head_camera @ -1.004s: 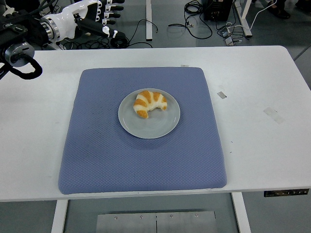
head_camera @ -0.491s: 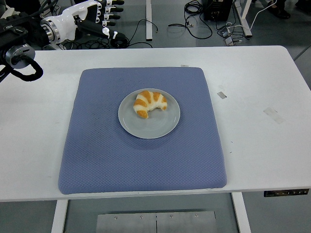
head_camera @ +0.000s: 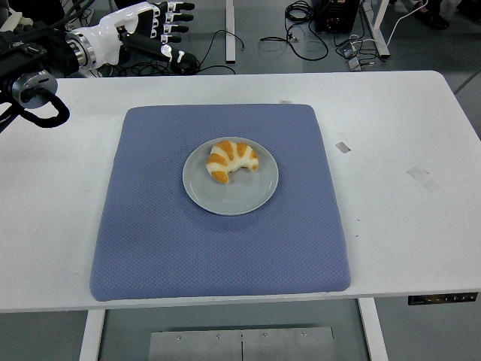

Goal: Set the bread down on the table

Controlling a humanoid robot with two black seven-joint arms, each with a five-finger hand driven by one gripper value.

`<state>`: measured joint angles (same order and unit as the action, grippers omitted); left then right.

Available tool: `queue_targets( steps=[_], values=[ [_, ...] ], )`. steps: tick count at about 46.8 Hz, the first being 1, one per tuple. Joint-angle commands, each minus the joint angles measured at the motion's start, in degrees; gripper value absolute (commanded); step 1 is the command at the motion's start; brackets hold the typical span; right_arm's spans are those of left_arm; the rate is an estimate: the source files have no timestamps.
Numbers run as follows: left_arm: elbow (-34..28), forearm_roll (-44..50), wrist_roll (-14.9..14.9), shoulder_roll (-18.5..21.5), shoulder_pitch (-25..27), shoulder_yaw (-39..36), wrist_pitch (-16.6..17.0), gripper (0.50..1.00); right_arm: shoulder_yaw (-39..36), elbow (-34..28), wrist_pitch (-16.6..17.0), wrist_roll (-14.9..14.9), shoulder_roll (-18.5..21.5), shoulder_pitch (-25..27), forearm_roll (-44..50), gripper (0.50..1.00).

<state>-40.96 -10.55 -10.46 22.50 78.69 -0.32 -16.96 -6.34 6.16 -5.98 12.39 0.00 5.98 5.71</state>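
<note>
At the middle of your white table (head_camera: 391, 135), on the blue mat (head_camera: 218, 248), the bread (head_camera: 231, 159) lies on the grey plate (head_camera: 233, 197), while your left hand (head_camera: 139, 26) hovers beyond the far-left corner, fingers (head_camera: 174, 28) spread and holding nothing.

Left black arm enters at top-left; its white-and-black five-fingered robot hand (head_camera: 150, 28) extended, fingers straight and relaxed, nothing held.

Black cables (head_camera: 225, 41) sprawl across grey floor (head_camera: 263, 60) beyond the table.
</note>
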Motion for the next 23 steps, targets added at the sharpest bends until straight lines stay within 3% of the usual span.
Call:
queue_targets(
  steps=[1,23],
  values=[
    [0.0,-0.09,-0.09,0.0,-0.29,0.76,0.0,0.978,-0.08,-0.01,0.01,0.01,0.0,0.0,0.0,1.0],
    [0.0,-0.09,0.0,-0.35,-0.82,0.93,0.0,0.978,0.01,-0.01,0.01,0.09,0.0,0.0,0.0,1.0]
  ],
)
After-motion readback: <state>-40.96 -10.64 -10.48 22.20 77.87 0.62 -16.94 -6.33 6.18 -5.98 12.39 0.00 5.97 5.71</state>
